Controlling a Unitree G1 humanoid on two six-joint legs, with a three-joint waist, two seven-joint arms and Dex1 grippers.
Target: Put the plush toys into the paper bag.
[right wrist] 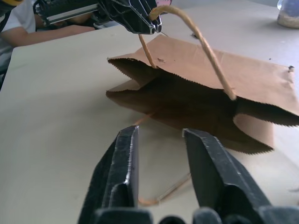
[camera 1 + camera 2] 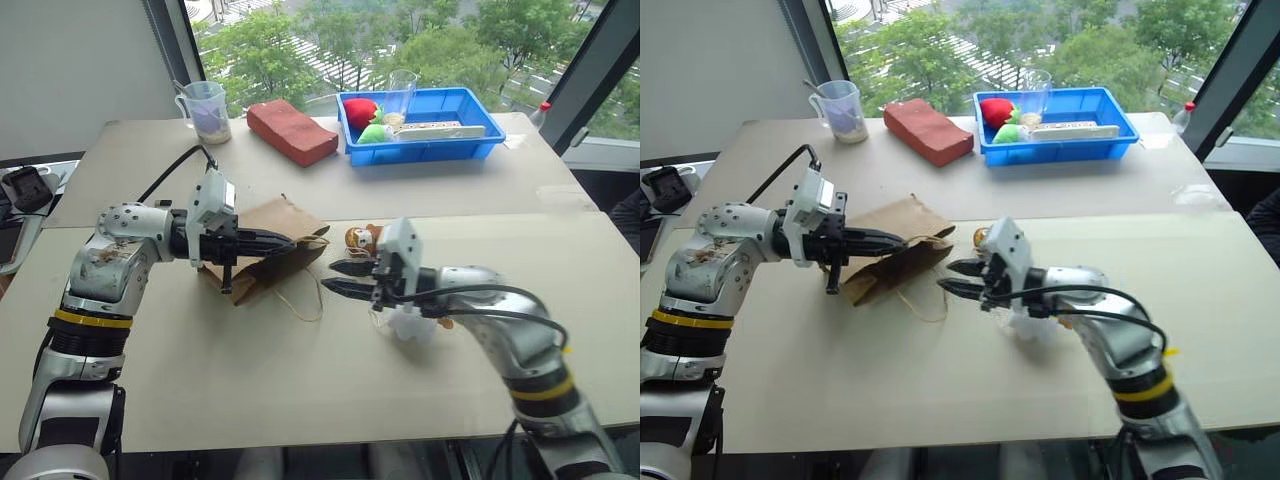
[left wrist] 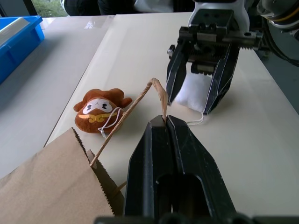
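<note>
Fingers of the left gripper pinched the paper bag handle; right gripper stood spread; the thin cord risked slipping.

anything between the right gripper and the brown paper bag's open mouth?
Nothing but bare table: in the right wrist view the right gripper faces the brown paper bag mouth, its lower cord handle on the tabletop.

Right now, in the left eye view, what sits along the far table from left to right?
Clear measuring cup → reddish-brown brick-shaped block → blue tray holding red and green soft items, then a bottle at the far edge.
</note>
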